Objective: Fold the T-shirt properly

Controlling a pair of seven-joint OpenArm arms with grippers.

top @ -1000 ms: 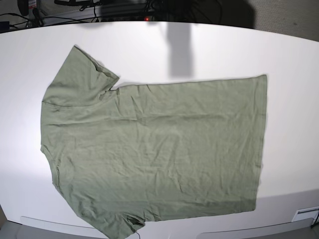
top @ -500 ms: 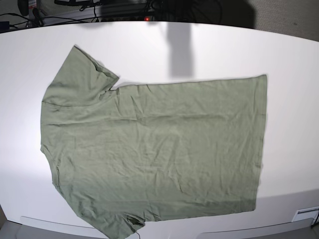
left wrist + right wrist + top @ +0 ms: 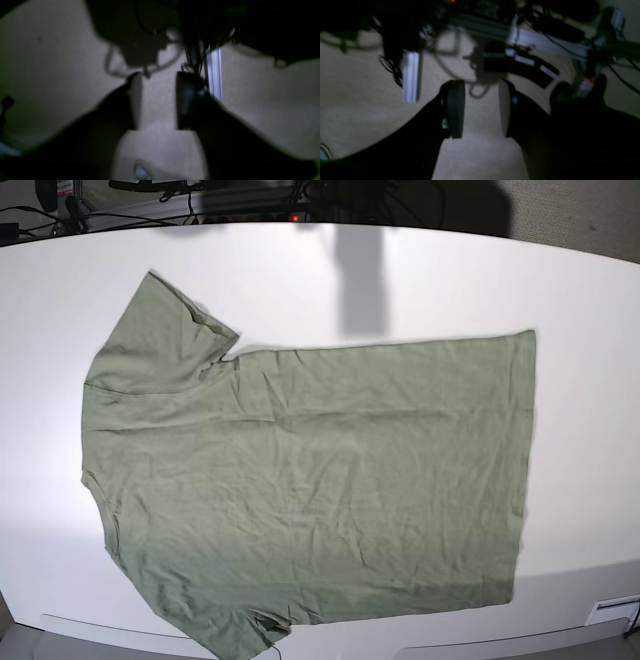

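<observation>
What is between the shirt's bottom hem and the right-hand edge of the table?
Nothing: in the base view, bare white table runs from the T-shirt hem to the edge.

The T-shirt is matt, soft-looking woven cloth, lightly creased all over, on a smooth white table with a dull sheen. At 12 o'clock, a glossy black cable lies.

**Table mostly taken by shirt**

T-shirt lies flat across the white table; bare strips along far edge and right side. Cables cluttered beyond far edge. Nothing upright on the tabletop.
</observation>
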